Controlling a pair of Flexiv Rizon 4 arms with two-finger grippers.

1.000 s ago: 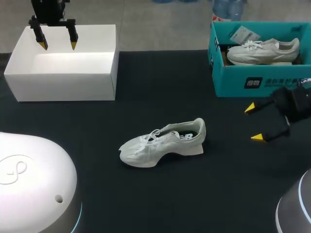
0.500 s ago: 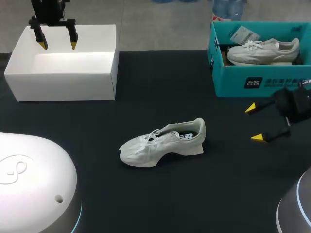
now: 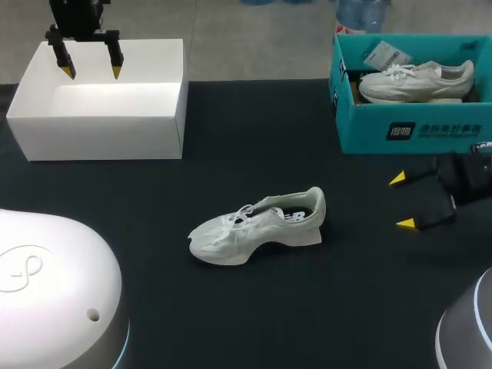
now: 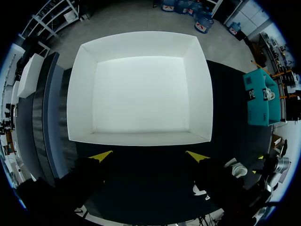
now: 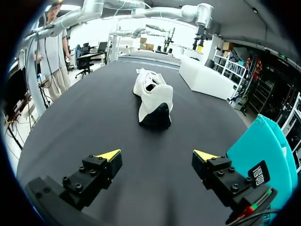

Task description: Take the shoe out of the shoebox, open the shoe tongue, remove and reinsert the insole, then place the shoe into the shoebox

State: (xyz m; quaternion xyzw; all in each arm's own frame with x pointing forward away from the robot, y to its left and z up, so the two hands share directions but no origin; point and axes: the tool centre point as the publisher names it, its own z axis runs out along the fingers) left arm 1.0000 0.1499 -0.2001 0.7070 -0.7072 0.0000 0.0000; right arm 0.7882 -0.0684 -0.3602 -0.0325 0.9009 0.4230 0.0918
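In the head view, the white shoe (image 3: 257,227) is seen upright in the middle of the dark worktop (image 3: 231,307), outside the empty white shoebox (image 3: 100,138) at the far left. The left gripper (image 3: 92,72) is held over that box with its fingers spread. The right gripper (image 3: 401,201), likewise spread and empty, is set to the right of the shoe, well apart from it, in front of a teal box (image 3: 407,131) holding a second shoe (image 3: 415,81). In the left wrist view only the shoebox's bare floor is shown plainly; a small pale shape off to one side of the gripper may be the shoe. In the right wrist view the shoe's dark heel is seen turned toward the gripper.
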